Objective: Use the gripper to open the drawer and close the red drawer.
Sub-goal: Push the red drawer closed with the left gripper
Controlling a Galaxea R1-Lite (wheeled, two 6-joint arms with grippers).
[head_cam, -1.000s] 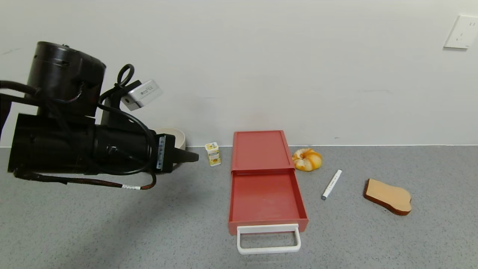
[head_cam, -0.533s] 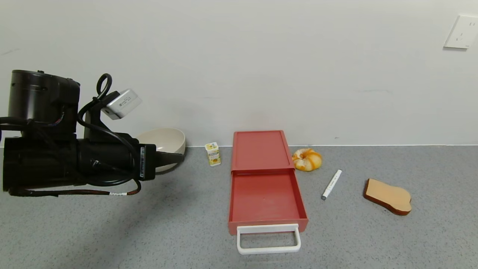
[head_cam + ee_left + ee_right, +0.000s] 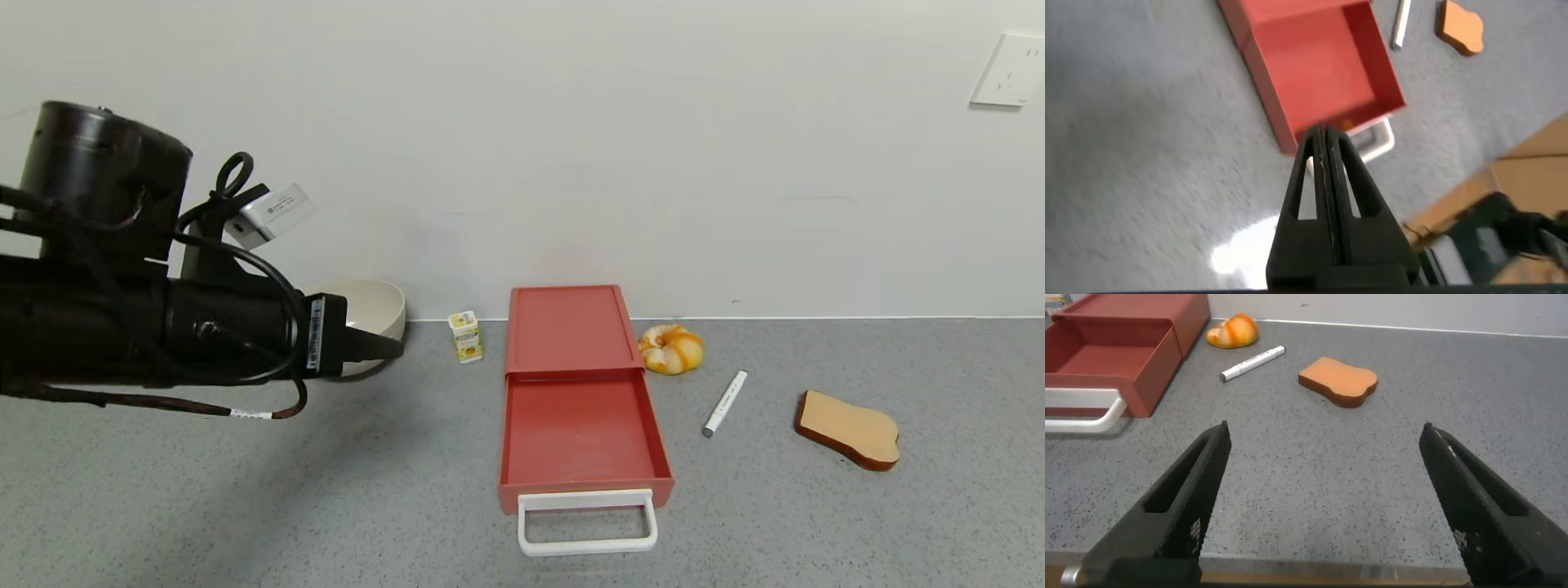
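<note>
Drawer [image 3: 581, 425] pulled out; left gripper [image 3: 390, 346] closed, empty, apart.

Bare worktop [image 3: 326, 506] fills the lower left up to the handle [image 3: 587, 523]. Right of the open drawer [image 3: 583, 433], a marker [image 3: 725, 403] and bread slice [image 3: 849, 429] crowd the approach.

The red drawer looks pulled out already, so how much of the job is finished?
The opening looks done: the red drawer sits pulled out, its white handle toward the robot. Nothing is in hand; the left hand hovers shut, off to the drawer's left, near the beige bowl. The right hand waits open. Closing remains.
</note>
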